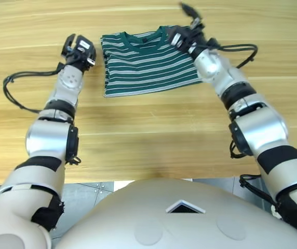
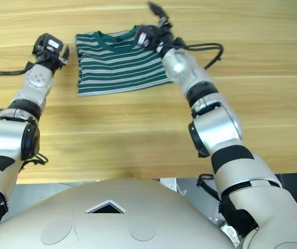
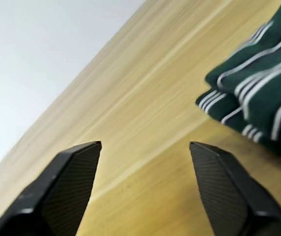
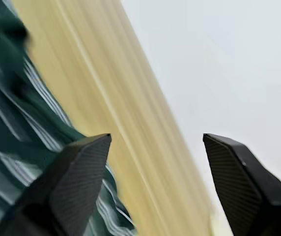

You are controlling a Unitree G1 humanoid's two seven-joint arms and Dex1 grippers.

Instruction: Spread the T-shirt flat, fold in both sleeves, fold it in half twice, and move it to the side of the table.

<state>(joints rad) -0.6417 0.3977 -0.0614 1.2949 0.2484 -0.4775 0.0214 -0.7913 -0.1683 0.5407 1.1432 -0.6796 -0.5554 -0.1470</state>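
Left gripper (image 3: 145, 143), spread, beside folded T-shirt (image 1: 143, 65); right gripper (image 4: 156, 136), spread, over it.

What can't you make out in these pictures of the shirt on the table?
- Head views: the shirt's far right corner, covered by the right tool and wrist.
- Head views: how many layers lie folded underneath; the top layer hides them.
- Right wrist view: the shirt's stripes, blurred and cut off by the edge.
- Left wrist view: most of the shirt, cut off by the edge beyond the left tool.
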